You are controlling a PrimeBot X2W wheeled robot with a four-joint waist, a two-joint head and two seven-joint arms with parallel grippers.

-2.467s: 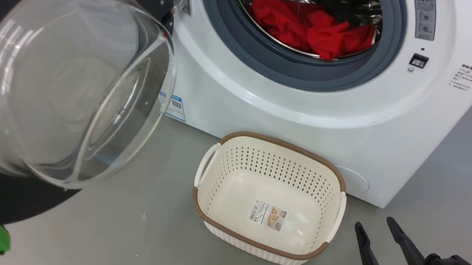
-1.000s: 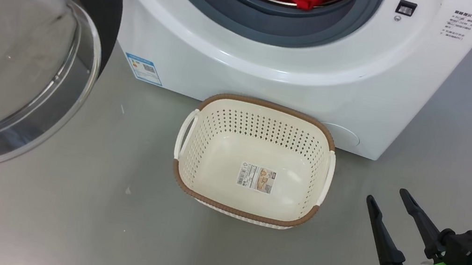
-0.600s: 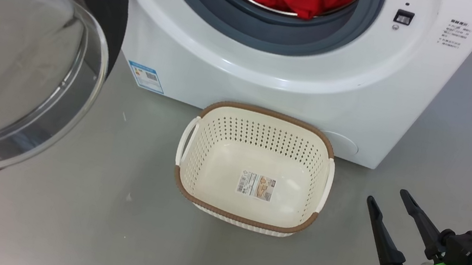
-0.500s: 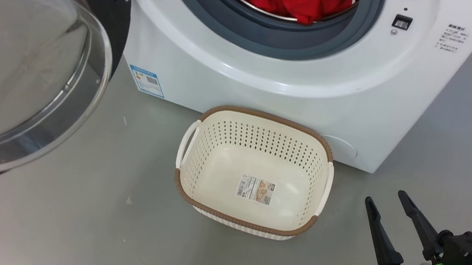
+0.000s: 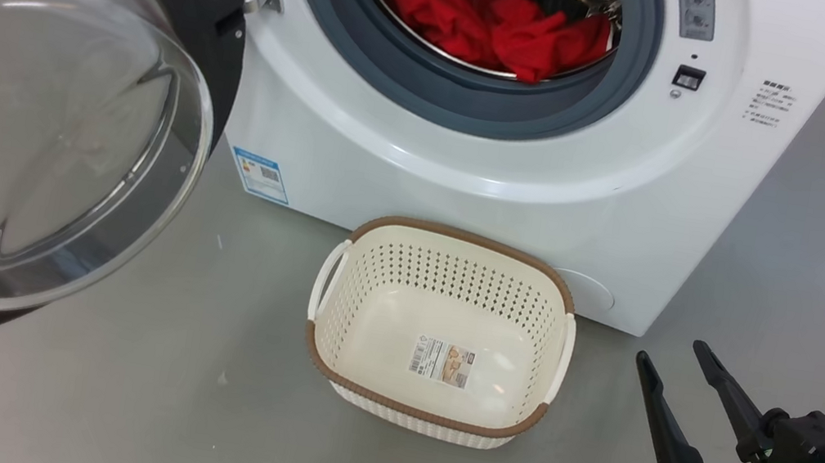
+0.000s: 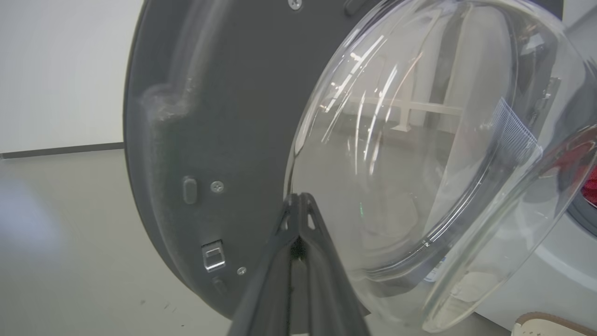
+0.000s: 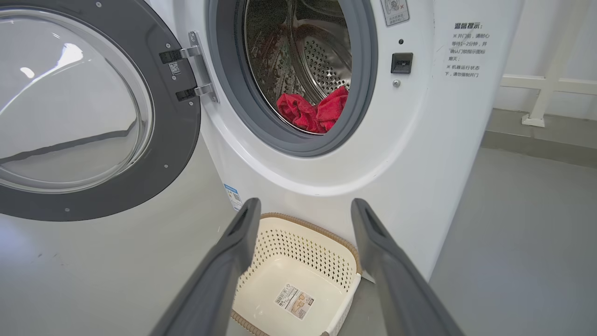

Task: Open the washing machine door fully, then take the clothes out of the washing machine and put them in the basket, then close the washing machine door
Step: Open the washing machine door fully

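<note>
Clothes (image 5: 503, 26): bright red, crumpled, low in steel drum (image 7: 322, 56); washing machine door (image 5: 24, 120) swung wide. Left gripper (image 6: 298, 205) jaws clenched, empty; right gripper (image 5: 670, 351) jaws released.

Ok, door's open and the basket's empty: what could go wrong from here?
1. The clothes lie low in the drum behind the grey rubber ring; the open right gripper might catch the ring or lift only part of the pile.
2. The basket sits close against the washing machine; a trailing garment could hang over its rim or miss.
3. The shut left gripper is near the washing machine door; a bump could swing it partly shut.
</note>
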